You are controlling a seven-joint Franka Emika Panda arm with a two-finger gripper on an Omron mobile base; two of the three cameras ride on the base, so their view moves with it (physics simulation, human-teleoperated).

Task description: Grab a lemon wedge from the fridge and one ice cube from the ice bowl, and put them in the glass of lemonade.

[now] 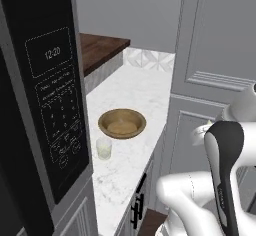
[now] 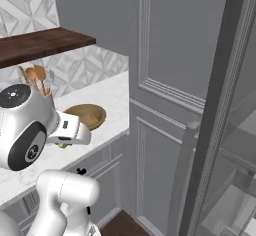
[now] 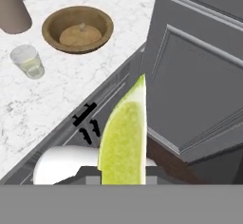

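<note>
The yellow-green lemon wedge [image 3: 123, 137] stands point up close to the hand camera, and my gripper [image 3: 122, 173] is shut on its lower end. The fingers show on either side of the wedge. In the right base view the gripper [image 2: 66, 141] hangs off the counter's front edge, with a speck of the wedge [image 2: 63, 144] under it. The wooden ice bowl [image 1: 122, 123] [image 2: 86, 116] [image 3: 77, 28] sits on the white marble counter [image 1: 135, 87]. The glass of lemonade [image 1: 104, 148] [image 3: 28, 60] stands just in front of the bowl. The fridge [image 2: 232, 185] shows its shelves at the far right.
A black microwave [image 1: 45, 105] fills the left. A tall grey panelled cabinet side [image 1: 215, 55] [image 2: 165, 80] rises right of the counter. A tan crock with wooden spoons [image 3: 12, 9] [image 2: 42, 87] stands by the bowl. A dark wood shelf [image 1: 102, 47] hangs above.
</note>
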